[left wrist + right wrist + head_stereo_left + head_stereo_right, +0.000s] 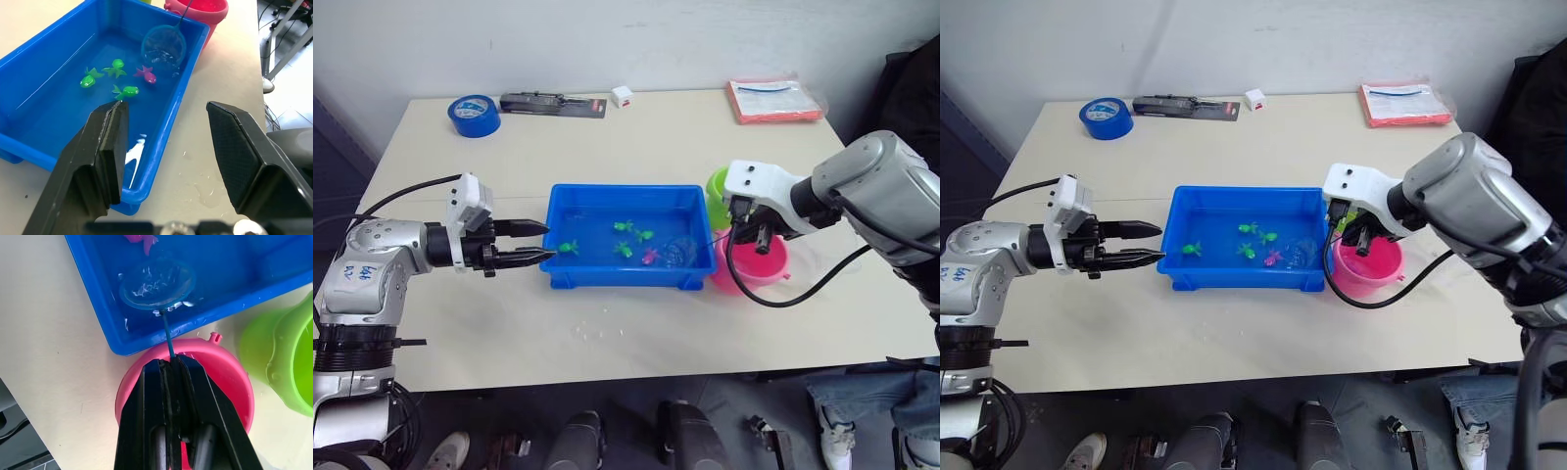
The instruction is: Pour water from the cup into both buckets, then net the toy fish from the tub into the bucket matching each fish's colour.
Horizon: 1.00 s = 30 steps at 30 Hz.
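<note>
The blue tub (pixel 626 276) holds water, several green toy fish (pixel 625 227) and one pink fish (pixel 651 257). The net (pixel 679 253) has its hoop dipped in the tub's right end, close to the pink fish (pixel 146 74). My right gripper (pixel 172 363) is shut on the net's thin handle, hovering over the pink bucket (pixel 766 269). Behind that one, against the tub's right end, is the green bucket (pixel 717 186). At the tub's left end my left gripper (pixel 548 242) is open, holding nothing and pointing at the tub wall. The cup is out of view.
Along the table's far edge lie a blue tape roll (pixel 474 115), a black packaged tool (pixel 553 103), a small white cube (pixel 623 96) and a red packet (pixel 773 100). A black cable (pixel 783 294) loops from my right wrist beside the pink bucket.
</note>
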Available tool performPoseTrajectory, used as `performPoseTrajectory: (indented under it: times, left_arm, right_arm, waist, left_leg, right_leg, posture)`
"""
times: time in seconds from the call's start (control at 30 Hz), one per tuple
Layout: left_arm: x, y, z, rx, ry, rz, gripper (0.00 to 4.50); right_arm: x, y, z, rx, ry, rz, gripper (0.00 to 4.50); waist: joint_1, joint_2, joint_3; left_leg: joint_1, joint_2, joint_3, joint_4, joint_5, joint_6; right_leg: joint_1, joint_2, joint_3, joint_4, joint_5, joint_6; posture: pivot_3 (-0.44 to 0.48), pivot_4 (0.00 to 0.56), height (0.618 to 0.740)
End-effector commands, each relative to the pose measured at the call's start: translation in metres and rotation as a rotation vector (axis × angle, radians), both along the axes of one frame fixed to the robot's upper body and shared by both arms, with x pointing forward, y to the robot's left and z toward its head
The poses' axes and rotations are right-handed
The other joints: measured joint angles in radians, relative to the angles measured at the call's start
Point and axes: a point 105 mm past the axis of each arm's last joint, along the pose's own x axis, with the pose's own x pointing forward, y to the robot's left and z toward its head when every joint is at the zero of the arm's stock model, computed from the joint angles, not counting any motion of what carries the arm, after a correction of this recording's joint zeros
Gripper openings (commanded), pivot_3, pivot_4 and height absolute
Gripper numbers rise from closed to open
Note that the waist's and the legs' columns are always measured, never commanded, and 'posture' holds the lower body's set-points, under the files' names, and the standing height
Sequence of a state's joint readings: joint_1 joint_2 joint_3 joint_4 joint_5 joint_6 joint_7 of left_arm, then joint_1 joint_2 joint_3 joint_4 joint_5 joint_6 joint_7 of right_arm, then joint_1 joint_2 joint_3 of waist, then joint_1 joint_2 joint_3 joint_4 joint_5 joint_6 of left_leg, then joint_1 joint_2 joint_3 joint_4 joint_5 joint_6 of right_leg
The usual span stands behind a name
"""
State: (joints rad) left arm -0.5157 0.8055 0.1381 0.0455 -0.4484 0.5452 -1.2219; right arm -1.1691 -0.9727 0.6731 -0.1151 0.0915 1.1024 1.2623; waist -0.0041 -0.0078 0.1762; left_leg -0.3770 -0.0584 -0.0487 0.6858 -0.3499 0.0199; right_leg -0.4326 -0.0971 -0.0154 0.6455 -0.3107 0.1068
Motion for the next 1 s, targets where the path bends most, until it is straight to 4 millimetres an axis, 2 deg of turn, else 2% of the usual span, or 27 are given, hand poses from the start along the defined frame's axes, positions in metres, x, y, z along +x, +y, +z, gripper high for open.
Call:
performPoseTrajectory:
  times: [0.03,0.3,0.43,0.73,1.0]
  left_arm:
    - [-0.004,-0.001,0.011,-0.006,-0.041,-0.008,2.79]
    - [-0.008,0.002,0.013,-0.009,-0.043,0.008,2.79]
    - [-0.009,0.004,0.015,-0.006,-0.043,0.016,2.79]
    - [-0.005,0.005,0.019,-0.005,-0.049,0.019,2.79]
    - [-0.001,0.001,0.02,-0.009,-0.05,0.005,2.79]
  right_arm:
    - [0.002,0.004,0.004,-0.013,-0.009,-0.005,0.8]
    - [0.01,0.017,-0.009,0.1,0.031,-0.044,0.8]
    - [0.015,0.015,-0.01,0.168,0.02,-0.089,0.8]
    - [-0.002,0.022,0.003,0.441,0.146,-0.153,0.8]
    - [-0.007,0.016,0.012,0.552,0.185,-0.21,0.8]
  waist:
    - [0.0,0.0,0.0]
    - [0.0,0.0,0.0]
    - [0.0,0.0,0.0]
    - [0.0,0.0,0.0]
    - [0.0,0.0,0.0]
  left_leg:
    - [0.0,0.0,0.0,0.0,0.0,0.0]
    - [0.0,0.0,0.0,0.0,0.0,0.0]
    - [0.0,0.0,0.0,0.0,0.0,0.0]
    - [0.0,0.0,0.0,0.0,0.0,0.0]
    - [0.0,0.0,0.0,0.0,0.0,0.0]
  right_leg:
    - [0.0,0.0,0.0,0.0,0.0,0.0]
    - [0.0,0.0,0.0,0.0,0.0,0.0]
    - [0.0,0.0,-0.001,0.0,0.0,0.0]
    - [0.0,0.0,-0.001,0.0,0.0,0.0]
    - [0.0,0.0,-0.001,0.0,0.0,0.0]
  posture:
    - [0.0,0.15,0.737]
    - [0.0,0.15,0.737]
    - [0.0,0.15,0.737]
    - [0.0,0.15,0.737]
    - [0.0,0.15,0.737]
